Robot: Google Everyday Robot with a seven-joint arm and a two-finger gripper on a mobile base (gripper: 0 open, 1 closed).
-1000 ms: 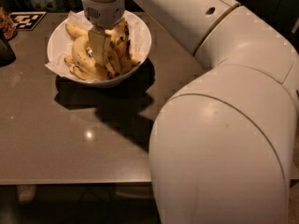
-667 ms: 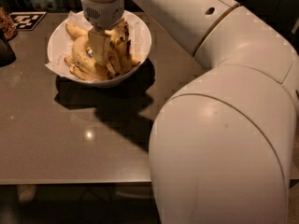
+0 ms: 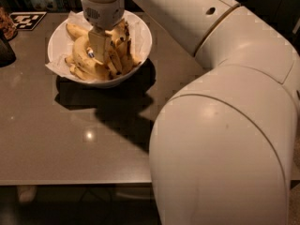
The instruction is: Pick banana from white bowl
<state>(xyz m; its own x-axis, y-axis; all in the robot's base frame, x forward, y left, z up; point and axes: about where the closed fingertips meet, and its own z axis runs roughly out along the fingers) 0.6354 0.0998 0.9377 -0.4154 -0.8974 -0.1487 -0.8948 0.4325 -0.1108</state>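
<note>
Gripper lowered into the white bowl of bananas
The jaws sit mid-pile, with bananas crowding both sides; whether they grip 1 cannot be told. The bowl stands on the grey surface, near a black-and-white marker card.

A checkered marker lies far left on the grey surface, beside 1 dark object. The claw hangs left of centre.

Glossy grey-brown worktop, small light glare on it. Floor below dark. My end effector over worktop's far side.
</note>
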